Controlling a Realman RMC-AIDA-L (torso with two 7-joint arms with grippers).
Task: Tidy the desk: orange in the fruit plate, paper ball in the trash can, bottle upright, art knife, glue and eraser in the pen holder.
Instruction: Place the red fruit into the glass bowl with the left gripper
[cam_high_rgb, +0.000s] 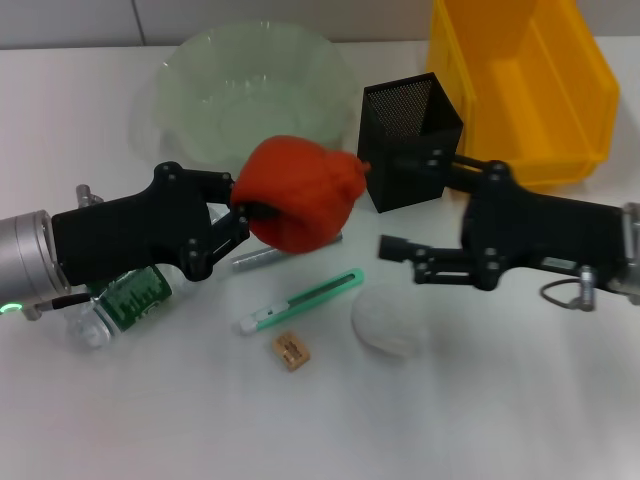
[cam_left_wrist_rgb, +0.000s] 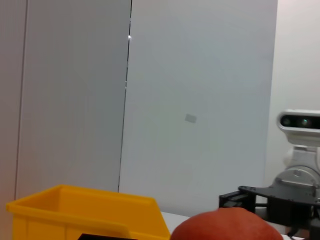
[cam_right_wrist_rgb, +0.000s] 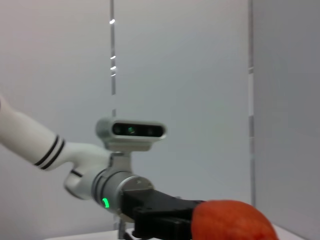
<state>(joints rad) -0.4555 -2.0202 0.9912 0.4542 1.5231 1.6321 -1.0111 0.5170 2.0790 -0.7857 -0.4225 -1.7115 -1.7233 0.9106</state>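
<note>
The left hand (cam_high_rgb: 243, 222) has the orange (cam_high_rgb: 300, 192) clamped between its fingers and holds it up off the surface (cam_high_rgb: 520, 400), in the middle of the scene, just in front of the fruit plate (cam_high_rgb: 250, 85) and close beside the pen holder (cam_high_rgb: 410, 140). The plate, a pale green glass bowl, sits at the back. To its right stands the black mesh holder, and behind that a yellow bin (cam_high_rgb: 520, 80).

The right hand (cam_high_rgb: 385, 205) reaches in from the right, high over the surface, its fingers spread wide with nothing between them; the upper finger lies in front of the holder, the lower one points toward the middle.

Below the orange, the art knife (cam_high_rgb: 300, 302) lies flat and slanting, green and white. Just in front of it is the small tan eraser (cam_high_rgb: 290, 350), and to the right of that the paper ball (cam_high_rgb: 385, 322), near the right hand's lower finger. A grey stick, probably the glue (cam_high_rgb: 258, 257), pokes out from under the orange. The bottle (cam_high_rgb: 125, 305) lies on its side under the left arm, green label up.

From the right wrist the orange (cam_right_wrist_rgb: 230, 220) shows gripped ahead of the left arm.
</note>
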